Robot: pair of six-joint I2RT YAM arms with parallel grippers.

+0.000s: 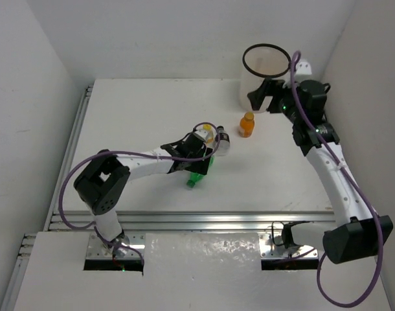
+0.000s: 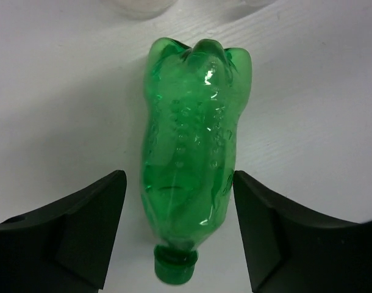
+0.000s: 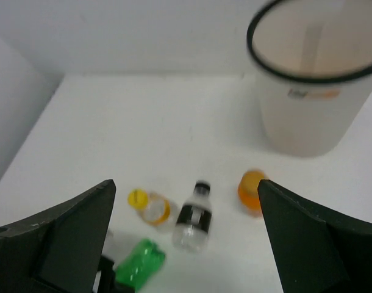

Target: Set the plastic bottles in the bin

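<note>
A green bottle (image 2: 189, 146) lies on the white table with its cap toward the left wrist camera. My left gripper (image 2: 180, 226) is open and straddles its neck end; the right finger is almost against it and the left finger stands clear. From above, the left gripper (image 1: 201, 165) sits over the green bottle (image 1: 194, 180). A yellow-capped bottle (image 1: 207, 133), a dark-labelled bottle (image 1: 222, 139) and an upright orange bottle (image 1: 247, 124) lie beyond. My right gripper (image 1: 263, 98) is open and empty, raised beside the bin (image 1: 265, 46). The other bottles are in view from above.
In the right wrist view the bin (image 3: 308, 122) stands at the far right by the back wall, with the orange bottle (image 3: 252, 190), dark-labelled bottle (image 3: 195, 217) and yellow-capped bottle (image 3: 150, 204) below it. Walls close in the left, back and right sides.
</note>
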